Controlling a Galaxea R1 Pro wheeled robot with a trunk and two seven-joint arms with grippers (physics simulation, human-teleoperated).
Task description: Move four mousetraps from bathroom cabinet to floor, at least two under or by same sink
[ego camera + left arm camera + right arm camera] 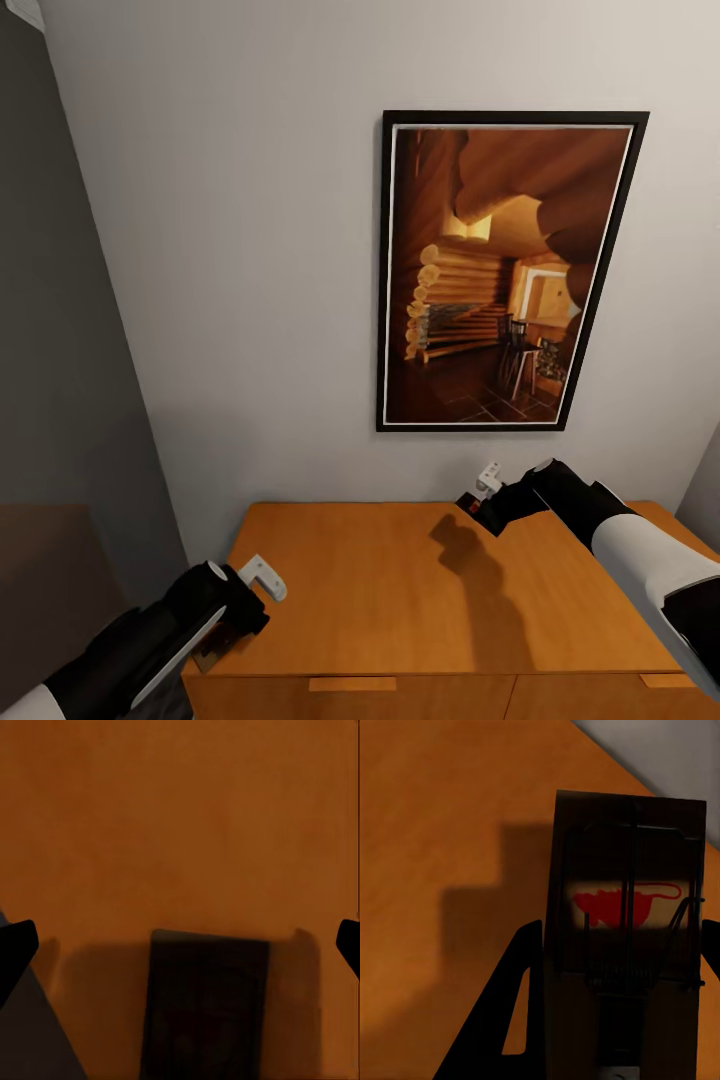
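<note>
The orange-brown wooden cabinet [400,590] is being viewed from above by the head camera, its flat top set against a pale grey wall [230,250] on which a black-framed picture of a log cabin interior [505,270] is being displayed. Two drawer fronts with wooden bar handles [352,684] are being shown at the cabinet's front edge.

The right gripper [478,497] is being held above the rear right part of the cabinet top, its shadow being cast on the wood. In the right wrist view a mousetrap [630,922], with dark wire and a red mark, is being clamped between the two dark fingers [521,1005], raised clear of the cabinet top.

The left gripper [255,590] is being held at the front left corner of the cabinet. In the left wrist view a dark flat rectangular board, apparently a second mousetrap [206,1005], is being seen between widely parted fingertips [16,949]; whether it is being gripped cannot be told from these views.
</note>
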